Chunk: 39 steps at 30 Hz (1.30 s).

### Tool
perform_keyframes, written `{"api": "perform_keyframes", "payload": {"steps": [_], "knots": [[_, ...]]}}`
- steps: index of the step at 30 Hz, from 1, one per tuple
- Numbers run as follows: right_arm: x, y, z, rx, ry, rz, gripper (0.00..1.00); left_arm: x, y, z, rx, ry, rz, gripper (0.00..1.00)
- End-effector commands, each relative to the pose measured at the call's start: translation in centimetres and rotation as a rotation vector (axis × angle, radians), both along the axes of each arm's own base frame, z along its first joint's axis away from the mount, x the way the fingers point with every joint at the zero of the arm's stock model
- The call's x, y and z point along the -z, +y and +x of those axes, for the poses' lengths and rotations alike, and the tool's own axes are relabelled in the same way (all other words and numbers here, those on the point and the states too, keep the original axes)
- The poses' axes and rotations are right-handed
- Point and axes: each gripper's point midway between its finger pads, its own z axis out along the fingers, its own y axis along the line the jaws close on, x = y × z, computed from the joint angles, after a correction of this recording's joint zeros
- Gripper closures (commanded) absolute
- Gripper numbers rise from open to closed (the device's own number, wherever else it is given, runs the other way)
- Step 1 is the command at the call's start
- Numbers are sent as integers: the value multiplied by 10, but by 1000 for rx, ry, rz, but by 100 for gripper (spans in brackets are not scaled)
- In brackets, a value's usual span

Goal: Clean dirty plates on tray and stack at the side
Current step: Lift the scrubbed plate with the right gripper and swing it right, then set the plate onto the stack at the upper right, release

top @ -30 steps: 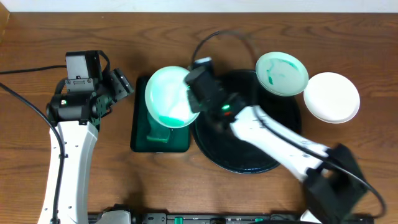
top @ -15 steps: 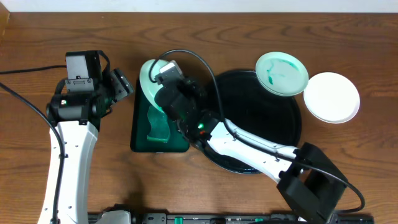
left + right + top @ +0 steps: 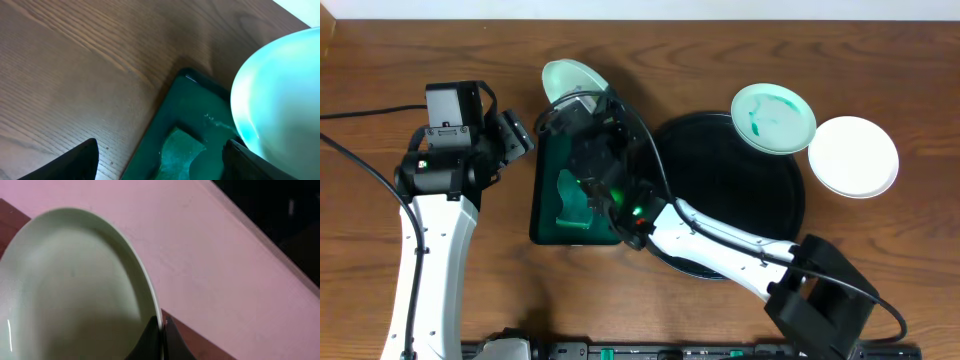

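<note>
Wood table [image 3: 890, 270] first, then the big round black tray [image 3: 760, 215] mid-right on it, w/ nothing lying flat in its middle. The right arm [image 3: 720, 236] stretches over the tray's lower-left rim & out past its left side. Just left of the tray is a dk green rect. tray [image 3: 545, 215].

Plates next. The held plate [image 3: 568, 78] is up-left of the black tray, tipped steeply. A smeared plate [image 3: 773, 118] sits over the tray's upper-right rim. A clean-looking white plate [image 3: 855, 157] lies just right of the tray. There's a green sponge [image 3: 570, 205] in the green tray.

The right gripper [image 3: 161, 330] is clamped on the held plate's rim, a thin pinch only. The left gripper [image 3: 516, 138], well left of the tray, has its jaws wide & holds nothing.

Risk, imo: w/ an edge-only pinch, a tilted plate (poss. slick) could swivel or slip & drop onto the green tray's rim. Also, the arm coming back over the black tray could clip the overhanging smeared plate.
</note>
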Motion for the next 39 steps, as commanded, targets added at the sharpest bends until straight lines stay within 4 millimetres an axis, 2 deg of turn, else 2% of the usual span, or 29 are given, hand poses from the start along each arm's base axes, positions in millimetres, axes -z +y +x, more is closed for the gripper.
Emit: {"api": "perform_keyframes", "payload": {"steps": [1,6,8,11,15,17,20,23,28,30,31,32,33,35,36,39], "knots": [[-26,-6,-6,26,-36,4,99,-5,3,1,-12,-11,7,21],[-25,-10,-6,54,-33,58,99,-5,3,1,-12,-11,7,20],[-15,-14,-5,67,0,96,99,-5,3,1,-12,-11,7,20],[13,-18,-6,79,91,155,99,-5,3,1,-12,-11,7,20],[70,-11,-11,4,352,300,99,-5,3,1,-12,-11,7,20],[81,-14,-9,4,425,374,99,-5,3,1,-12,-11,7,20],[78,-29,0,7,503,489,99,-5,3,1,-12,-11,7,20],[57,-59,8,33,536,594,99,-5,3,1,-12,-11,8,20],[17,-148,20,132,597,811,99,-5,3,1,-12,-11,7,20],[9,-181,22,156,624,863,99,-5,3,1,-12,-11,7,20],[7,-204,23,184,635,891,99,-5,3,1,-12,-11,7,20],[6,-224,23,218,639,911,99,-5,3,1,-12,-11,7,20],[8,-263,24,294,638,944,99,-5,3,1,-12,-11,7,20],[15,-313,22,413,633,980,99,-5,3,1,-12,-11,7,20],[22,-353,17,517,625,1004,99,-5,3,1,-12,-11,7,20],[38,-420,4,700,610,1049,99,-5,3,1,-12,-11,7,20]]}}
